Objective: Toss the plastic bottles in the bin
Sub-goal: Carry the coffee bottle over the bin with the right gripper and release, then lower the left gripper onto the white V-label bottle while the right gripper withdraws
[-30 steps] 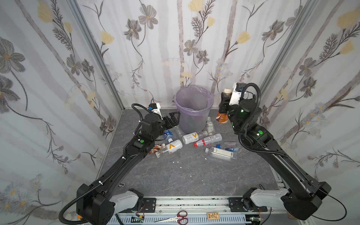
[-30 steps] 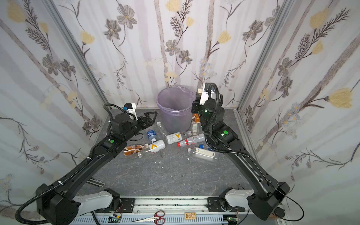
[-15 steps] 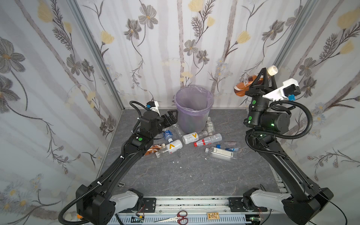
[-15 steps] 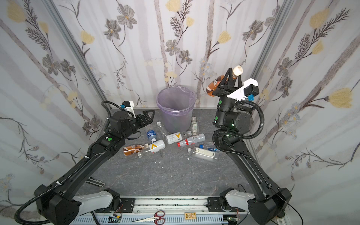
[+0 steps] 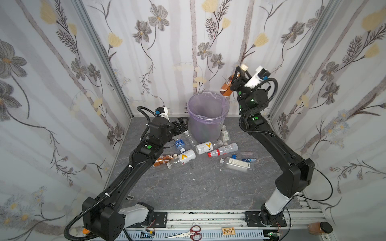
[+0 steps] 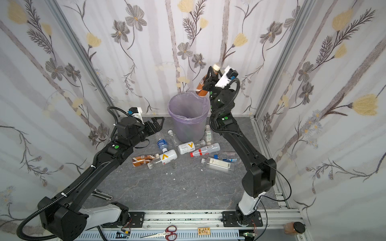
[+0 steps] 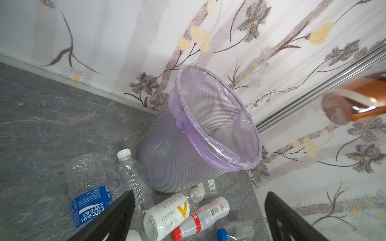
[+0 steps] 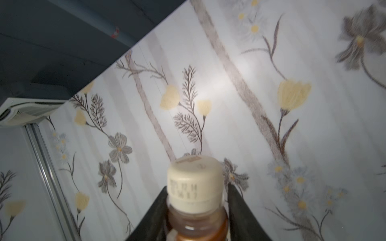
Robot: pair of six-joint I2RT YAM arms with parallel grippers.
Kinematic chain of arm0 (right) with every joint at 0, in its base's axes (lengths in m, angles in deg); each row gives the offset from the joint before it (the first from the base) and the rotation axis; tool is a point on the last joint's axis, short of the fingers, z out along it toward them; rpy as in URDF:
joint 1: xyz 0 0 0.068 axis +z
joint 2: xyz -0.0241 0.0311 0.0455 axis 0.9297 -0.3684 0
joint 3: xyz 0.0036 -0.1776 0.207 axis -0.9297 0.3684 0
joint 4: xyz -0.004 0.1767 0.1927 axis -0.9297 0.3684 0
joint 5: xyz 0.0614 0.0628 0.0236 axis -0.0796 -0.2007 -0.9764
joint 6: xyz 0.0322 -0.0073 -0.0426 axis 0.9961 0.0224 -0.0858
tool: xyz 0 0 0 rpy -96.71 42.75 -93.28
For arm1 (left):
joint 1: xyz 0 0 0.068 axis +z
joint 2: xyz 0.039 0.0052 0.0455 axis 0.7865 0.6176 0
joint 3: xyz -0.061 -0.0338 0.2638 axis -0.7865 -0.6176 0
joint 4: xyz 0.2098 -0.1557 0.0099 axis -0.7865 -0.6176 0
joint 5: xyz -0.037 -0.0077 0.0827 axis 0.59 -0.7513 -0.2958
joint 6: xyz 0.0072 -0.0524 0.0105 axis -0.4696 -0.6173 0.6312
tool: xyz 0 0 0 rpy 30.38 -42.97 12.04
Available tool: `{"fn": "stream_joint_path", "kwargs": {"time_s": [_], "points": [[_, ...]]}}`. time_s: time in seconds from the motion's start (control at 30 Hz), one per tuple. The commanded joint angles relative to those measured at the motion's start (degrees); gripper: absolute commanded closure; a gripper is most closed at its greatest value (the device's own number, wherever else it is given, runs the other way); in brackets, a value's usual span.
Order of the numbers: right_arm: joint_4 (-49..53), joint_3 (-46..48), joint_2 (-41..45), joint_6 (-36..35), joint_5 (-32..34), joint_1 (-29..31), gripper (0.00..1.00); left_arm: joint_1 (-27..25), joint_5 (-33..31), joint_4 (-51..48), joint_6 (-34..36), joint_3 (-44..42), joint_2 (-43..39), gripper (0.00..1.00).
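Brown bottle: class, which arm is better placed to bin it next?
Right. The right gripper has the brown bottle between its jaws, raised by the rim of the bin; the left gripper sits open, empty, low beside it.

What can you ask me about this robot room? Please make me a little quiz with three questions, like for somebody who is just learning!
1. True or false: the left gripper is clamped on a bottle.
2. What colour is the cap of the brown bottle between the fingers of the right gripper? A) red B) cream C) blue
3. Count: how many white bottles with an orange V lie on the floor?

Key: 1 false, it is open and empty. 2 B. 3 two.
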Motion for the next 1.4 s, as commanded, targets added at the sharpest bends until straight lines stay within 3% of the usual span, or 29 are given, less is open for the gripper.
{"fn": "stream_joint_path", "kwargs": {"time_s": [0.0,0.13,0.17,0.2,0.57,0.77,0.93,1.2,1.37], "points": [[7.6,-4.3,-0.8,-0.1,-2.7,1.5,0.28,0.5,0.1,0.3,0.3,-0.5,-1.0,0.0],[7.8,-5.4,2.2,-3.0,-1.5,1.9,0.13,0.8,0.2,0.1,0.2,-0.5,-1.2,0.0],[8.0,-5.4,3.0,-3.7,-1.9,1.9,0.03,0.8,0.3,0.1,0.1,-0.5,-1.0,0.0],[8.8,-5.8,3.3,-4.4,-2.5,1.9,0.0,0.9,0.5,0.1,-0.1,-0.4,-0.7,0.0],[10.1,1.9,10.7,-5.7,-2.2,1.4,0.0,0.9,1.8,-1.0,-0.8,0.0,-0.3,0.0],[13.8,8.3,16.1,-7.4,-2.3,1.0,0.0,1.9,1.6,-13.3,2.9,5.1,5.5,0.0],[20.8,12.2,19.6,-8.8,-5.5,1.0,0.0,3.6,1.4,-18.2,3.2,4.1,6.3,0.0],[20.9,29.0,25.4,-5.8,-10.8,1.0,0.0,3.6,5.5,-25.2,5.1,0.8,9.4,0.0],[20.3,37.2,28.2,-5.1,-12.0,1.3,0.0,1.0,3.3,-28.8,7.4,0.3,13.5,0.0]]}}
